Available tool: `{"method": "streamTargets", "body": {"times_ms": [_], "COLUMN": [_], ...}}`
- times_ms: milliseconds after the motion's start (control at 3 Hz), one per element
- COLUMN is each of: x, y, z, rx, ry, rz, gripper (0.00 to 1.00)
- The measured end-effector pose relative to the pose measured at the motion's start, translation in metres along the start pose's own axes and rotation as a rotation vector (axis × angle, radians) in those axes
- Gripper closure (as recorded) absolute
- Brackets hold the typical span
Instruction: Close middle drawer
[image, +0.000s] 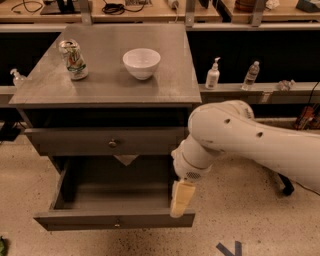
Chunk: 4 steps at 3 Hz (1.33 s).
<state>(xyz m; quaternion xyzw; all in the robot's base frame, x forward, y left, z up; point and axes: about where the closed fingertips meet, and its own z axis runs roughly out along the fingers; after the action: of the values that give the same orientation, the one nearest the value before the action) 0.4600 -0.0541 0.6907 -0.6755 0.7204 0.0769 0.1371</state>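
Observation:
The middle drawer (115, 220) is pulled far out of the grey cabinet (107, 92). Its front is low and flat with a tiny centre knob (118, 223), and its inside looks empty. Above it, the taller-fronted top drawer (107, 141) with a round silvery knob (112, 143) stands slightly out. My gripper (181, 198), pale yellow at the end of the white arm (240, 135), hangs at the right end of the middle drawer's front, right at its top edge. The lowest drawer is out of view.
A drink can (73, 60) and a white bowl (142, 63) stand on the cabinet top. A pump bottle (213, 74) and a water bottle (251, 75) stand on a ledge to the right. A blue tape mark (229, 248) lies on the floor.

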Motion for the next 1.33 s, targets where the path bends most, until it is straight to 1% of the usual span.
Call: {"method": "streamTargets", "body": {"times_ms": [333, 667, 1000, 1333], "x": [-0.003, -0.013, -0.036, -0.049], "y": [-0.005, 0.004, 0.018, 0.026], "z": [0.002, 0.027, 0.084, 0.145], "rx": [0.017, -0.007, 0.003, 0.036], "ry": [-0.014, -0.047, -0.076, -0.076], "rz": [0.002, -0.063, -0.163, -0.22], "gripper": [0.0, 0.0, 0.0, 0.0]}}
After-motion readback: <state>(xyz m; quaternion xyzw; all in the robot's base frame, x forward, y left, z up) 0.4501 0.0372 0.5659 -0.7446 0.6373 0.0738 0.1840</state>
